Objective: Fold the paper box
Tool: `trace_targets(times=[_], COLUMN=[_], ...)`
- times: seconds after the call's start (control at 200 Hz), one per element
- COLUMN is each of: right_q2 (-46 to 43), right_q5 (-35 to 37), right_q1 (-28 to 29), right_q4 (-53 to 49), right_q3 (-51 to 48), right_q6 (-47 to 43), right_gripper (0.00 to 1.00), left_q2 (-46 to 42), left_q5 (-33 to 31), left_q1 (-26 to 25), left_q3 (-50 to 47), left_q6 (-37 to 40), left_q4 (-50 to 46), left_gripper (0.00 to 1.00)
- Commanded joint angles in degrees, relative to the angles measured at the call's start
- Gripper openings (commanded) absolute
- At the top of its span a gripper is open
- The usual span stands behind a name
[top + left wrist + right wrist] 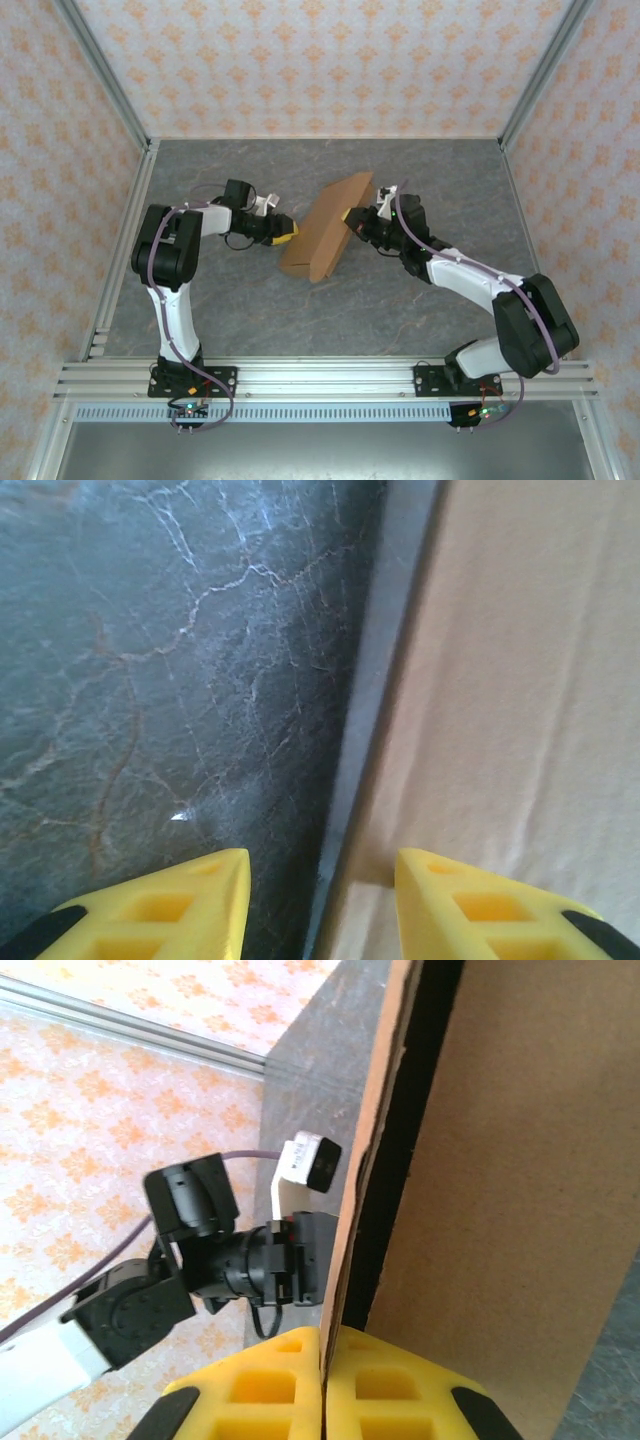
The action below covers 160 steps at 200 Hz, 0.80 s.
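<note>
One paper box (325,232); right jaws clamped on its wall, left jaws parted, gripping nothing.

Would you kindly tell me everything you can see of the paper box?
The paper box is plain brown cardboard, partly folded: two panels with a dark gap between them. It stands tilted mid-table, its lower edge apparently on the grey table. The right gripper is shut on one panel's edge. The open left gripper straddles the opposite edge; whether it touches is unclear.

Raised paper box (325,230) blocks centre; table (250,170) open behind, in front.
</note>
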Motion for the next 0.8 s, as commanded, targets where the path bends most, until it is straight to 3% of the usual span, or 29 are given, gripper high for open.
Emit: trace_targets(times=[0.0, 0.796], right_q2=[-1.60, 1.86], right_q5=[1.29, 13.87], right_q1=[0.44, 5.10], right_q4=[1.13, -10.75], right_q3=[2.78, 8.40], right_q6=[-3.04, -0.91], right_gripper=[0.06, 0.08], left_q2=[2.08, 1.99], left_q5=[-5.04, -8.29], left_q1=[-0.32, -5.76], left_q3=[-0.79, 5.19], left_q6=[0.35, 5.46], left_q4=[-3.58, -12.07], left_gripper=[0.42, 0.42])
